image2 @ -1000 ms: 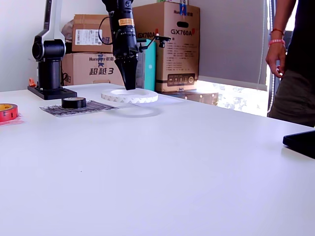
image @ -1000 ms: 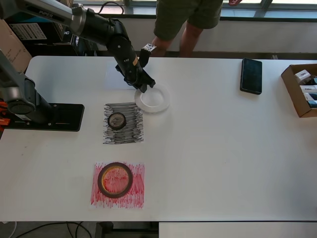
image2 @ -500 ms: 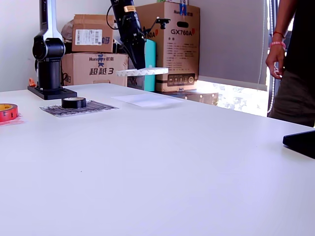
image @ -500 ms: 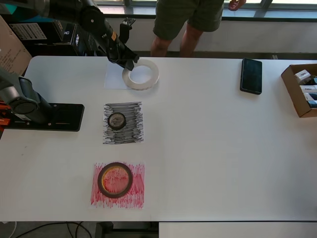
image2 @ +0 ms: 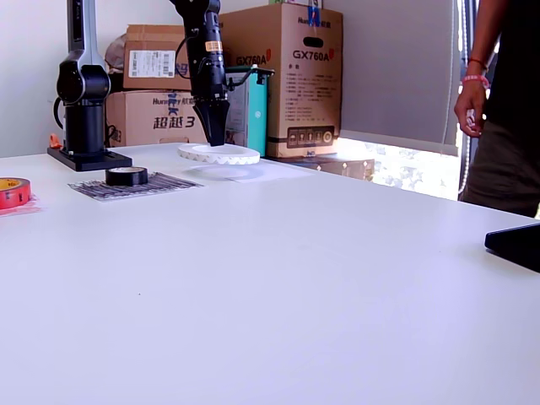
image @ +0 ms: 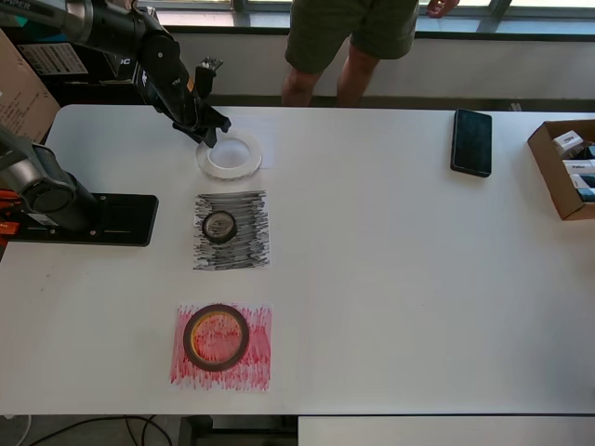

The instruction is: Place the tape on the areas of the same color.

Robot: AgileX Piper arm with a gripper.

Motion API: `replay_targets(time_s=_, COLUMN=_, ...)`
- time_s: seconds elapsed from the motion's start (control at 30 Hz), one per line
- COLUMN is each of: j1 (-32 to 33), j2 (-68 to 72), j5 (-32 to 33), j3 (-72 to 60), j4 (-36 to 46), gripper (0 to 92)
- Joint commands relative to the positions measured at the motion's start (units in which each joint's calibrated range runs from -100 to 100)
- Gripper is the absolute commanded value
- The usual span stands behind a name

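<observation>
In the exterior view, the red tape roll [image2: 12,192] is sitting at far left, the small black tape roll [image2: 126,175] is lying on the black-scribbled paper sheet [image2: 135,186], and the black hand [image2: 212,135] is pinching the flat white tape ring [image2: 218,154], holding it just above the plain white paper sheet [image2: 253,173] on the white table [image2: 295,278].

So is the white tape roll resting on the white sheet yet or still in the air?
In the air. The gripper holds the white tape roll level above the white sheet, a shadow beneath it.
</observation>
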Motion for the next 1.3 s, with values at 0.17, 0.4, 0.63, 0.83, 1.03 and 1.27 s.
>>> replay_targets(time_s=0.17, j1=0.9, j2=-0.4, j5=1.7, j3=-0.5, j4=-5.2, gripper=11.2)
replay_targets(time_s=0.4, j1=1.0, j2=-0.1, j5=2.8, j3=0.0, j4=-9.5, gripper=11.2)
replay_targets(time_s=0.63, j1=3.3, j2=0.1, j5=2.9, j3=0.0, j4=-9.9, gripper=11.2)
replay_targets(time_s=0.83, j1=4.5, j2=2.3, j5=3.9, j3=-0.9, j4=-10.1, gripper=11.2)
replay_targets(time_s=1.03, j1=4.0, j2=5.5, j5=4.2, j3=-0.1, j4=-14.0, gripper=11.2)
replay_targets(time_s=1.27, j1=4.4, j2=5.7, j5=4.2, j3=0.0, j4=-14.1, gripper=11.4)
